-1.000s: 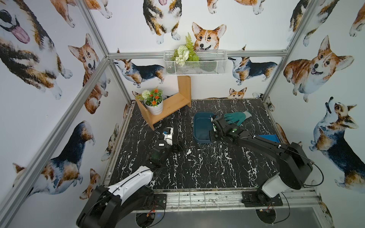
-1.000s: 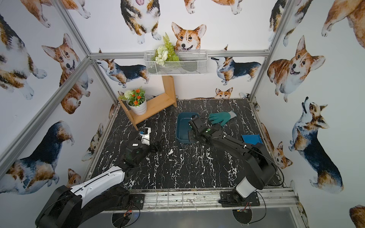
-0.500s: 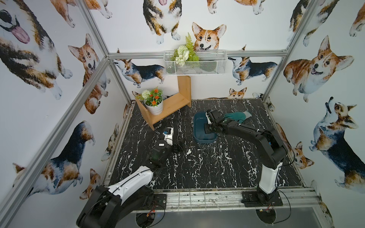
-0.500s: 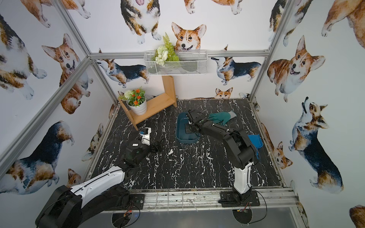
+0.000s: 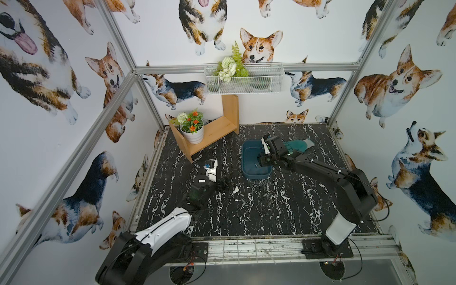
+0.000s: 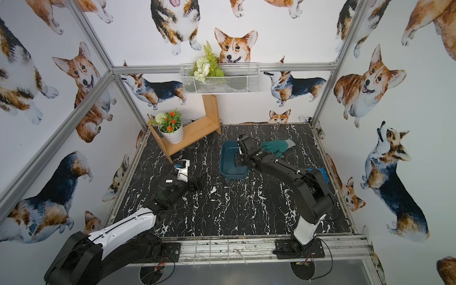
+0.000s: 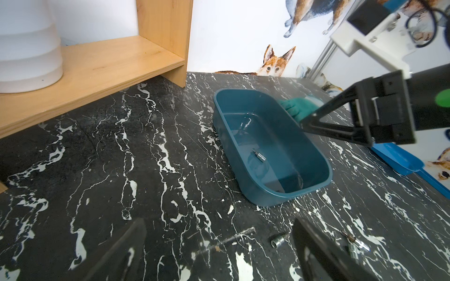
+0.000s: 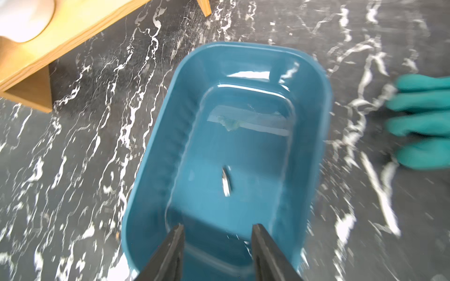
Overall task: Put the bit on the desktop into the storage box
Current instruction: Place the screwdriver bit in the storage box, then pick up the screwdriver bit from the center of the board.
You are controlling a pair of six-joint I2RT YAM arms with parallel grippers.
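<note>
The right gripper [image 8: 218, 228] hung over the near end of the storage box [image 8: 155, 170] with its jaws partly apart and nothing between them. Below and beyond the fingertips a bit [image 8: 226, 181] lay loose on the floor of the box, clear of the walls. Its long axis ran roughly along the length of the box, a little askew. The right wrist view was smeared, so its ends could not be told apart there.

The left wrist view gave the bit [image 7: 258, 155] sharply: a short silver piece, its slimmer end towards the far short wall and its thicker end towards the near one. That view also showed the right gripper from the side, above the rim of the box [image 7: 243, 185].

The left gripper [image 7: 219, 221] stood wide open and empty, low over the desktop [image 7: 85, 170]. Just ahead of it lay more loose pieces: a long thin bit [image 7: 226, 239] and a small socket [image 7: 277, 240]. In both top views these were only specks.

A green glove [image 8: 423, 121] lay just beside the box. A blue scoop [image 6: 319, 174] showed in a top view, partly behind the right arm. A white label [image 5: 202, 180] on the left arm was too small to read.
</note>
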